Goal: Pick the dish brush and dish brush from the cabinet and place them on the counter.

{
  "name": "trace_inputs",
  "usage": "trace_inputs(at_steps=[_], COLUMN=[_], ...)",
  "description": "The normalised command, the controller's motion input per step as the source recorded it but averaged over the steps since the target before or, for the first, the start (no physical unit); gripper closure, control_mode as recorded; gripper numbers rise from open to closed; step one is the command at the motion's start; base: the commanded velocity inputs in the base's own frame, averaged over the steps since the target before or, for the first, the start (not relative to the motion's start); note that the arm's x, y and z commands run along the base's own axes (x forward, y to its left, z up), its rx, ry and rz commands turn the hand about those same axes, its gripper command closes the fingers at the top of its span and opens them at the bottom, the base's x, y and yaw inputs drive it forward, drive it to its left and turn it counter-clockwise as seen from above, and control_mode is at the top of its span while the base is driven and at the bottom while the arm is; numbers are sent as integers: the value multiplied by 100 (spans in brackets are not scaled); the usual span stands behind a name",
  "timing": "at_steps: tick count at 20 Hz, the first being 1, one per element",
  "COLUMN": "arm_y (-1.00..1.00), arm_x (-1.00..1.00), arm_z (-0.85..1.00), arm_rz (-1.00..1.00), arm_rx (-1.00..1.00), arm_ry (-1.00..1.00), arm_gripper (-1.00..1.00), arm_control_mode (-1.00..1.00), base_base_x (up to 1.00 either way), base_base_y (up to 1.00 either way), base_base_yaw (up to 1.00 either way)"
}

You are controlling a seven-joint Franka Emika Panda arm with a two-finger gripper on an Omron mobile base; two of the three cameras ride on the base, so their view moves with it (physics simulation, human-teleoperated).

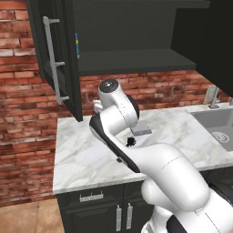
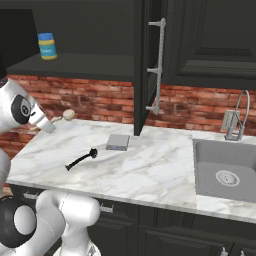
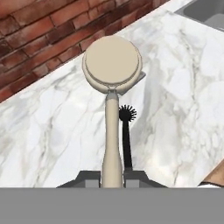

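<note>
Hand view: fingers clamp the cream brush handle above the counter, black brush below.

Cream brush: round disc head, thin straight handle running back between the closed gripper fingers, held above the counter. Black brush: bristled head, slim handle, lying flat on the white marble counter below the gripper. Cabinet: black, door open, dark inner shelf above and beyond the gripper.
</note>
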Motion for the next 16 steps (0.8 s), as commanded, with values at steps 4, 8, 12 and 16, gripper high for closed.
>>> trace_inputs(at_steps=[4, 8, 12, 16], arm_y=[0, 0, 0, 0], arm_x=[9, 10, 11, 9], arm_z=[-21, -31, -36, -37], arm_rz=[-1, 0, 0, 0], arm_rx=[0, 0, 0, 0], arm_ry=[0, 0, 1, 0], arm_gripper=[100, 100, 100, 100], arm_control_mode=[-100, -100, -100, -100], base_base_x=[0, 0, 0, 0], base_base_y=[0, 0, 0, 0], base_base_yaw=[0, 0, 0, 0])
